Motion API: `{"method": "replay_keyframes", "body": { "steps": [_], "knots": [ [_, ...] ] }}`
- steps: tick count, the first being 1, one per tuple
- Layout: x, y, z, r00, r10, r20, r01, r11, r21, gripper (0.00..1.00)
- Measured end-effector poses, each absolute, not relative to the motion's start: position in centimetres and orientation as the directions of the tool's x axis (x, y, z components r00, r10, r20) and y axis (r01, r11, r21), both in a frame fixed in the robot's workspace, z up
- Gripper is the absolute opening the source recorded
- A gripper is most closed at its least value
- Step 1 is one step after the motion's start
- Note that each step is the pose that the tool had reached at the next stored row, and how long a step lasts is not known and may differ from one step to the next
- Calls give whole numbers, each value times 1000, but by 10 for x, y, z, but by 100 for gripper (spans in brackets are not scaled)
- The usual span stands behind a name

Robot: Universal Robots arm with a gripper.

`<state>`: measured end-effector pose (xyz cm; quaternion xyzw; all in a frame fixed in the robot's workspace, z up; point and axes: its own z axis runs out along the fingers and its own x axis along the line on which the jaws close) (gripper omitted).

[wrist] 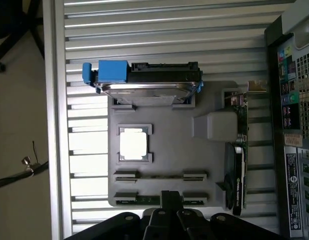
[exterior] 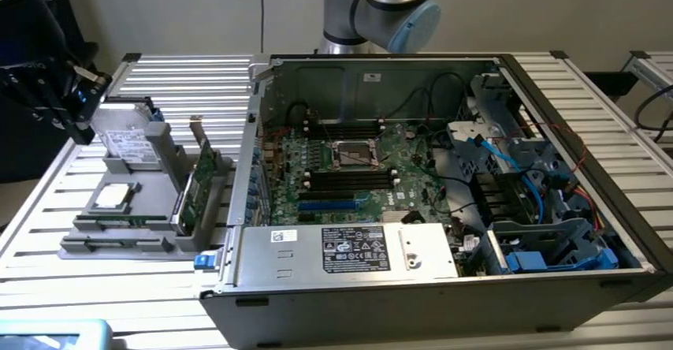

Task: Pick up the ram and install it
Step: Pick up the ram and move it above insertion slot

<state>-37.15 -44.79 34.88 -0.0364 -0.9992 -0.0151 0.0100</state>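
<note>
The ram [wrist: 147, 199] is a thin green stick lying on edge between two clips in the outermost row of the grey holder tray [wrist: 169, 155]. A second thin strip [wrist: 159, 176] rests in the row beside it. In the exterior view the ram [exterior: 121, 222] sits near the tray's front edge. My gripper [wrist: 169, 196] hangs above that end of the tray, its black fingers pressed together with nothing between them. From the exterior view, my gripper [exterior: 79, 129] is at the far left, well above the tray [exterior: 116, 243]. The motherboard's long black slots [exterior: 347, 178] lie inside the open computer case.
The tray also carries a hard drive with a blue bracket [wrist: 144, 80], a square processor [wrist: 133, 144] and an upright green expansion card [wrist: 237, 165]. The open computer case [exterior: 421, 271] fills the exterior view's right, on a slatted aluminium table [exterior: 189, 82]. The arm's base [exterior: 379, 11] stands behind the case.
</note>
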Motion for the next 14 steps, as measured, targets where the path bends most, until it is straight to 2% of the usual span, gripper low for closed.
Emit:
{"method": "replay_keyframes", "body": {
  "steps": [14],
  "knots": [
    [-372,-447,349,-988,-153,21,-153,988,29,11]
  ]
}}
